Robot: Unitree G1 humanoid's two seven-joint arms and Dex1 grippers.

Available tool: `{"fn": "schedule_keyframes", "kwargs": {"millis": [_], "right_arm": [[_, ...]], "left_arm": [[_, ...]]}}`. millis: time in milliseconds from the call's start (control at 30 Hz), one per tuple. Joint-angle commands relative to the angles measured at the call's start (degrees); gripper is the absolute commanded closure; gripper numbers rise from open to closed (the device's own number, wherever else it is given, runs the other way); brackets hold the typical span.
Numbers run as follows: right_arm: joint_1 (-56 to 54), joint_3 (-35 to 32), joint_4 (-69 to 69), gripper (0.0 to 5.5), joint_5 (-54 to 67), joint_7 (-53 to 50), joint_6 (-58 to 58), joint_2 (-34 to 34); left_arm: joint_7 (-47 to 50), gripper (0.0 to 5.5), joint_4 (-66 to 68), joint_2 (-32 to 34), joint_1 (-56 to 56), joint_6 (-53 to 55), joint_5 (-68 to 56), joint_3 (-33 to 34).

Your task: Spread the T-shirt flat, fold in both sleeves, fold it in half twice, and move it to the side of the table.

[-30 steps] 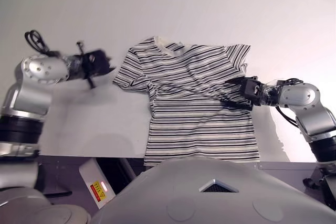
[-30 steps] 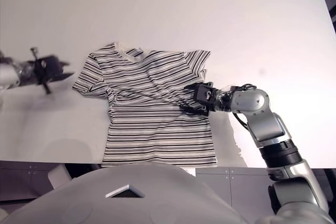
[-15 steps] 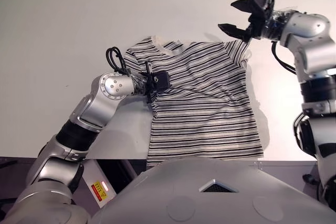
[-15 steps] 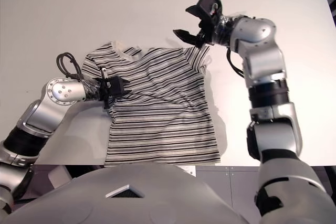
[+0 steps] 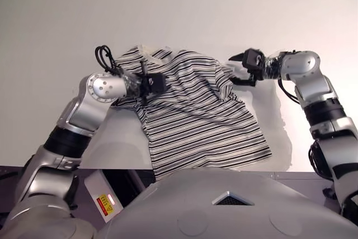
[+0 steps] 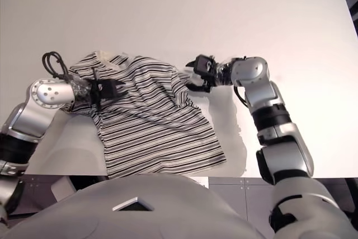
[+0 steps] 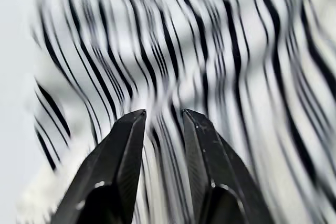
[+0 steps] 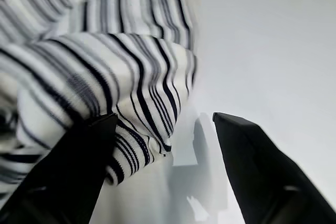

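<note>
Left gripper (image 7: pixel 164 114): fingers nearly together, pinching a fold of the striped T-shirt (image 5: pixel 196 116) near its shoulder on the robot's left.
Right gripper (image 8: pixel 164 119): fingers spread wide at the edge of the opposite sleeve (image 8: pixel 131 77) (whether it touches the cloth cannot be told).
T-shirt: rumpled and skewed on the table, hem at the near edge, collar farther off.
Table (image 5: pixel 168 9): white.
</note>
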Motion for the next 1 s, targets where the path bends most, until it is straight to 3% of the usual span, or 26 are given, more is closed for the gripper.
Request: {"fn": "schedule_keyframes", "kwargs": {"millis": [33,300,567,767,1000], "right_arm": [[10.7,1.9,-18.0,2.14,0.7,3.5,6.7,-5.3],[11.2,0.6,-27.2,2.14,1.1,2.9,10.6,-7.0],[-1.8,-7.3,-18.7,2.14,10.1,-1.4,19.9,0.7],[-4.6,-1.4,-5.1,2.14,2.7,-6.1,13.3,7.8],[-8.0,0.5,-0.5,2.14,6.5,-0.5,19.1,15.7]], "left_arm": [[-0.6,4.21,-3.9,-4.4,-3.8,6.1,-0.2,-1.0],[-0.7,4.21,-5.8,-6.2,-0.1,10.1,4.2,-6.8],[-3.7,4.21,-8.2,6.2,14.7,5.4,6.3,-7.7],[-4.1,4.21,-6.2,9.8,16.1,-0.9,8.1,-7.9],[-5.1,4.21,-6.8,9.2,14.5,-1.3,7.9,-8.3]]}}
